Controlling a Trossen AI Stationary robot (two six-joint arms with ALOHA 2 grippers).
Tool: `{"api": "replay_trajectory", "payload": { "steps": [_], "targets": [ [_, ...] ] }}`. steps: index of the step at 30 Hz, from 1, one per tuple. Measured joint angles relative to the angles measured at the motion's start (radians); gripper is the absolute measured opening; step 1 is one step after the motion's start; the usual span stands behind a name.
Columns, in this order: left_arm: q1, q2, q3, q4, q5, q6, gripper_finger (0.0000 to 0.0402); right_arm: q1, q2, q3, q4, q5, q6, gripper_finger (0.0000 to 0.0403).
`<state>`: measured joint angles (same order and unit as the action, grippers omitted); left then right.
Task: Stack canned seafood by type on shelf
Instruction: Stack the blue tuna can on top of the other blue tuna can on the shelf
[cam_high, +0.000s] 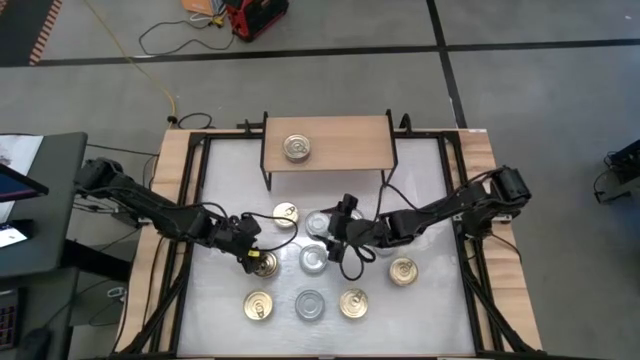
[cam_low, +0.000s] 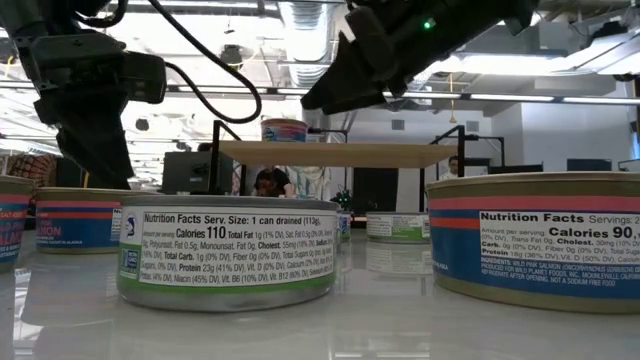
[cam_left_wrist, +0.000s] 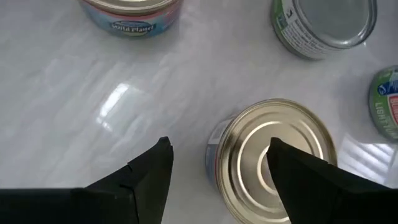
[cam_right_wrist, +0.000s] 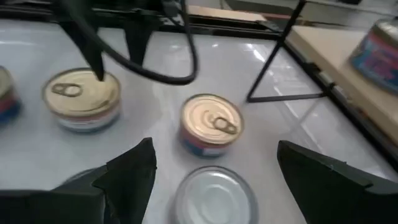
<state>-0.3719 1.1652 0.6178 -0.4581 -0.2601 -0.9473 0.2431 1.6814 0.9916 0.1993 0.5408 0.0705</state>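
A low wooden shelf (cam_high: 340, 135) stands at the far edge of a white table (cam_high: 420, 310), with one tin (cam_high: 296, 149) already resting on its left part. Nearer than the shelf, about ten more tins lie scattered, some gold-topped and some silver. The left gripper (cam_high: 258, 262) hovers over a gold-topped tin (cam_left_wrist: 273, 158) well in front of the shelf's left end, jaws spread but sitting off-centre, one finger over the lid. To grasp cleanly, it should probably shift until the fingers straddle the rim, then descend and close. The right gripper (cam_high: 340, 240), jaws spread wide and holding nothing, hangs above a silver-topped tin (cam_right_wrist: 214, 196) near the cluster's middle.
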Motion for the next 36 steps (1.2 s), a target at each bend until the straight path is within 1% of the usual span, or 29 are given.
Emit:
{"api": "replay_trajectory", "payload": {
  "steps": [3,7,11,14,18,22,25,28,32,34,36],
  "targets": [
    [0.01,0.0,0.0,0.001,0.004,-0.025,0.0248,0.023,0.0,0.0,0.006,-0.016,0.023,0.036],
    [0.026,0.0,0.0,-0.001,0.051,-0.031,0.0248,0.049,0.0,0.0,0.021,-0.018,0.034,0.036],
    [0.028,0.0,0.0,-0.025,0.046,-0.024,0.0237,0.062,0.0,0.0,0.033,-0.018,0.037,0.036],
    [0.028,0.0,0.0,-0.038,0.033,-0.023,0.0216,0.07,0.0,0.0,0.037,-0.017,0.055,0.036],
    [0.028,0.0,0.0,-0.039,0.032,-0.019,0.0176,0.072,0.0,0.0,0.037,-0.018,0.061,0.036],
    [0.028,0.029,0.0,-0.037,0.056,-0.018,0.0139,0.071,0.0,0.0,0.043,-0.018,0.06,0.036],
    [0.026,0.076,0.002,-0.007,0.083,-0.016,0.0125,0.071,0.0,0.001,0.043,-0.017,0.056,0.036],
    [0.026,0.115,0.004,0.041,0.1,-0.002,0.0122,0.071,0.0,0.001,0.043,-0.017,0.056,0.036],
    [0.033,0.127,0.004,0.059,0.131,0.013,0.0115,0.073,0.0,0.001,0.043,-0.017,0.055,0.036],
    [0.038,0.127,0.004,0.059,0.154,0.011,0.01,0.076,0.0,0.001,0.045,-0.017,0.053,0.036],
    [0.039,0.126,0.004,0.056,0.178,-0.003,0.0075,0.077,0.0,0.001,0.046,-0.017,0.053,0.036]
  ]
}}
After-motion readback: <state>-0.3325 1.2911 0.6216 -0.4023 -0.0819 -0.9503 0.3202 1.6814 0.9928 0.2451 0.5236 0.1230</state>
